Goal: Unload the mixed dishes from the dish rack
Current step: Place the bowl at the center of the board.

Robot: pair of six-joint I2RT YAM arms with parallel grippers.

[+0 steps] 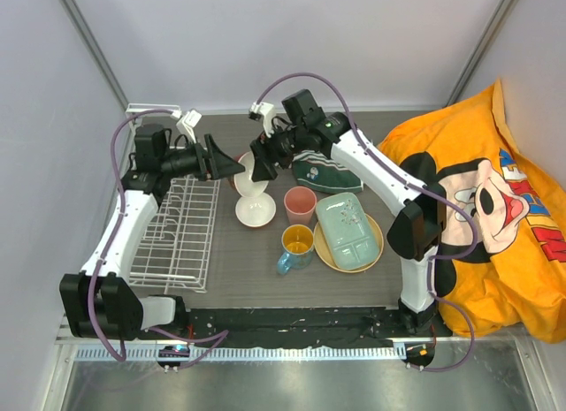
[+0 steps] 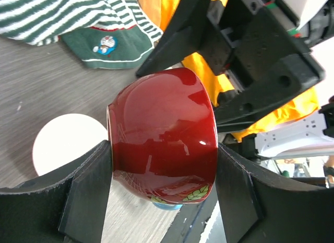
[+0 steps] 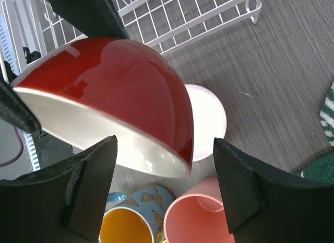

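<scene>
My left gripper (image 2: 163, 164) is shut on the dark red bowl (image 2: 164, 133), which hangs tilted in the air with a finger pressed on either side. My right gripper (image 3: 164, 149) faces it, open, and the bowl's white inside and rim (image 3: 115, 91) lie between its fingers with gaps on both sides. From above, the bowl (image 1: 245, 172) hangs over the cream bowl (image 1: 254, 210) on the mat. The white dish rack (image 1: 181, 230) stands at the left with no dishes visible in it.
On the mat lie a pink cup (image 1: 300, 204), an orange-yellow mug with a blue handle (image 1: 296, 245), and a pale green divided tray (image 1: 349, 230) on a tan plate (image 1: 376, 245). A striped green-white cloth (image 1: 323, 172) and an orange shirt (image 1: 495, 208) lie to the right.
</scene>
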